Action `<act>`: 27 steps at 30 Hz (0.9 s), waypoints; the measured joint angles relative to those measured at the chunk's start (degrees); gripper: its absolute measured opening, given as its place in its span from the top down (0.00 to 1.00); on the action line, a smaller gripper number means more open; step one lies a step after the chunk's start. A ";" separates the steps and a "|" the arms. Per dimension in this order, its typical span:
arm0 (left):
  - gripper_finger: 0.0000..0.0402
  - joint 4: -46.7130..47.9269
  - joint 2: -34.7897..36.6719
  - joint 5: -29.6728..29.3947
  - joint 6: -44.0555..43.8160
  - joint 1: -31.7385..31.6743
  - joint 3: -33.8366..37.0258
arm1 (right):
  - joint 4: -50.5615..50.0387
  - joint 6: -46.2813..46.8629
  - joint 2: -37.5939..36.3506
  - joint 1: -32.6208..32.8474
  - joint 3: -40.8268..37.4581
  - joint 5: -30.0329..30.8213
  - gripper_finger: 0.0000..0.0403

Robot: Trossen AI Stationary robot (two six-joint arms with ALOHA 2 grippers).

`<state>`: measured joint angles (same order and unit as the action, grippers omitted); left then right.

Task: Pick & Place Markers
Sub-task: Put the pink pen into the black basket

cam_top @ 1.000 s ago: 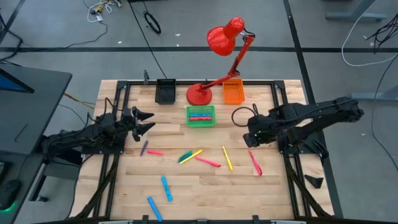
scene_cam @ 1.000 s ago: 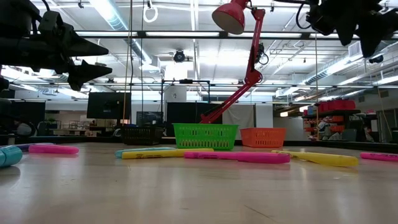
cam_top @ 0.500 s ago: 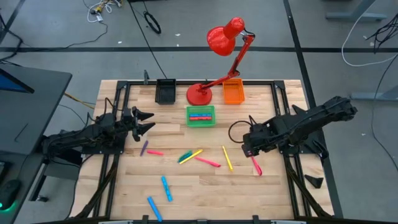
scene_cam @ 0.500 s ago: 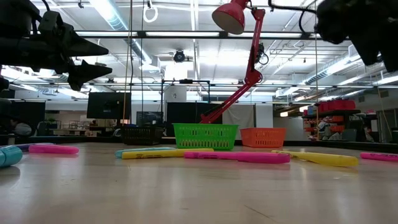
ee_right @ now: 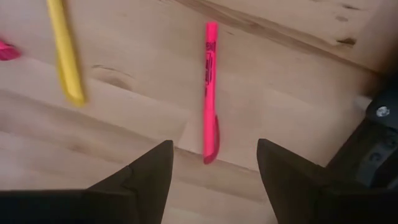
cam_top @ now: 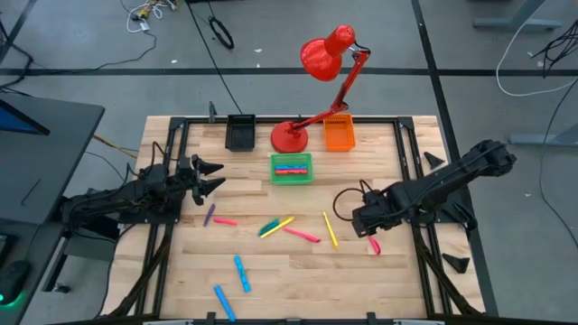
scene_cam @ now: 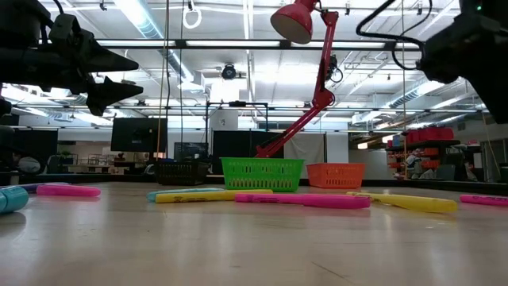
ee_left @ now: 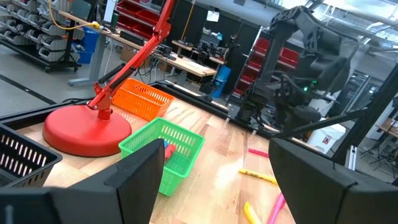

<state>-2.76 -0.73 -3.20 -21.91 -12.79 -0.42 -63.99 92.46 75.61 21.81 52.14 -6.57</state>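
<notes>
Several markers lie flat on the wooden table: a purple one (cam_top: 209,214), pink ones (cam_top: 226,221) (cam_top: 302,235), two yellow ones (cam_top: 330,229) and blue ones (cam_top: 242,273). My right gripper (cam_top: 366,220) points down, open, above the right-hand pink marker (ee_right: 210,93), which lies ahead of the gap between its fingers (ee_right: 214,180). A yellow marker (ee_right: 65,53) lies beside it. My left gripper (cam_top: 209,176) waits open and level at the table's left, touching nothing. A green bin (cam_top: 292,169) holds some markers.
A red lamp stands with its base (cam_top: 290,137) at the back, between a black bin (cam_top: 240,132) and an orange bin (cam_top: 339,133). Black frame rails (cam_top: 411,181) run along the table's sides. Bare wood lies near the front edge (cam_top: 307,293).
My right gripper has come down and moved toward the table's near edge, still moving over the right-hand pink marker, and has stayed open. The markers have not moved.
</notes>
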 joint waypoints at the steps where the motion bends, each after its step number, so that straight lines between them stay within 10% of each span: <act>1: 0.26 0.00 0.00 -0.01 0.00 0.00 0.00 | 0.65 0.17 0.00 0.21 -0.72 0.00 0.42; 27: 0.26 -0.01 0.00 0.00 0.00 -0.01 -0.01 | 15.83 -0.11 10.92 2.68 -9.63 0.03 0.42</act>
<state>-2.76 -0.73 -3.20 -21.91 -12.80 -0.43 -48.16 92.34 86.53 24.49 42.51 -6.54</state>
